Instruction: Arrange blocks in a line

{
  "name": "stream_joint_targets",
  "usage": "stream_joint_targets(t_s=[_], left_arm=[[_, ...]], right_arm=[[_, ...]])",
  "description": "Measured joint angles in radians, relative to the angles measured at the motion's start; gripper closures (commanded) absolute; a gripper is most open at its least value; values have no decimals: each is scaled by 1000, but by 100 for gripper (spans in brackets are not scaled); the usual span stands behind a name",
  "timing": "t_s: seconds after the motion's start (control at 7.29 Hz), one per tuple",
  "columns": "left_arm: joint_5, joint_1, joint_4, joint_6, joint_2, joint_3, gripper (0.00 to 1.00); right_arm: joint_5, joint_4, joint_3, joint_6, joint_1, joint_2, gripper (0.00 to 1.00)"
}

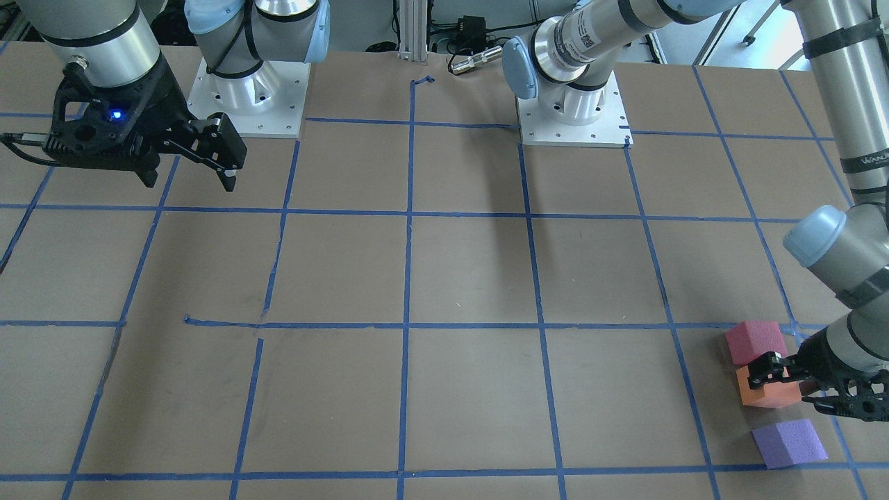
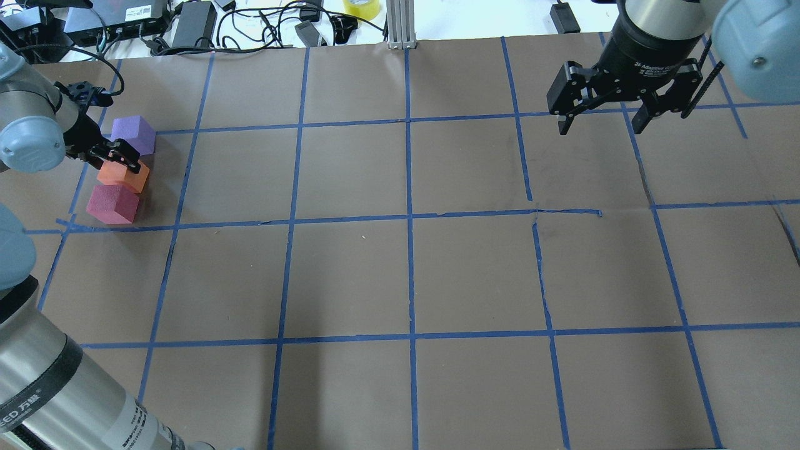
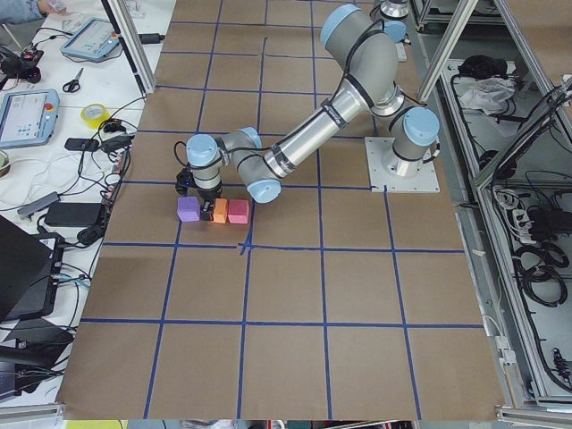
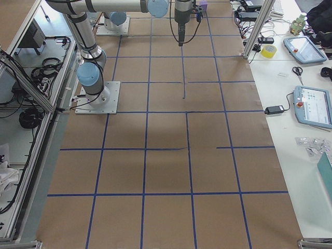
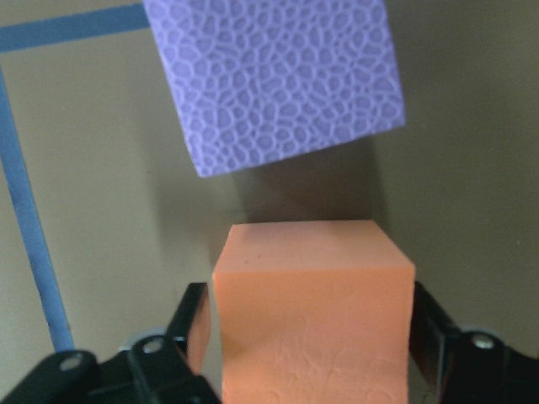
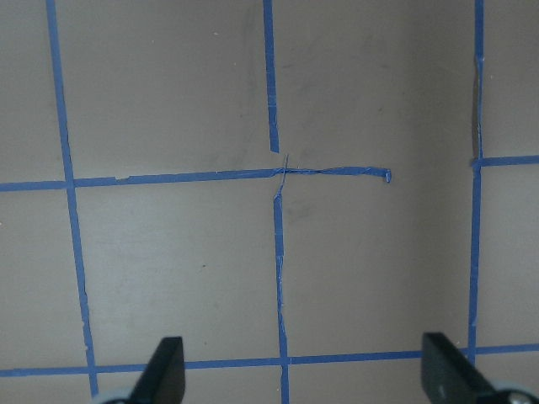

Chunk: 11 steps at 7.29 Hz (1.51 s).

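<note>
Left jaws are opening around the orange block (image 5: pixel 312 320). The purple block (image 5: pixel 278 76) lies just ahead of them and the red block (image 1: pixel 753 342) opposite. Right jaws hang wide open and empty, well apart.

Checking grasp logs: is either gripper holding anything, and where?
Neither: left gripper is opening around the orange block; right gripper is open, empty.

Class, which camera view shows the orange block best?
Left wrist: the orange block shows large and close. Overhead and front views show it small, partly behind the left gripper; exterior left, tiny; the rest, nothing.
</note>
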Motion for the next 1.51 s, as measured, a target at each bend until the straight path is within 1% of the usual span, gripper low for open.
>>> stream_joint_targets(t_s=[0.14,0.27,0.55,0.69,0.82,0.96,1.1,1.24,1.37,1.51], left_arm=[[33,-12,-35,0,32,4,5],[53,-29,-120,-6,88,8,4],[59,-113,-344,-84,254,14,0],[56,-203,-409,-168,336,16,0],[54,-320,-439,-269,407,21,0],[54,-434,-477,-366,469,24,0],[52,-539,-546,-478,523,23,0],[34,-607,-600,-594,565,25,0],[-2,-641,-627,-683,599,26,0],[-30,-655,-638,-725,623,21,0]], right_arm=[[3,0,0,0,0,0,0],[2,1,-1,0,0,0,0],[-4,0,-1,-1,0,0,0],[-5,0,-1,-3,0,0,0],[-5,0,0,-4,0,2,0],[-6,0,0,-3,0,2,0],[-5,0,0,-2,0,3,0],[-3,0,1,-2,0,3,0],[-1,-1,1,-1,0,3,0],[0,-1,1,-1,0,3,0]])
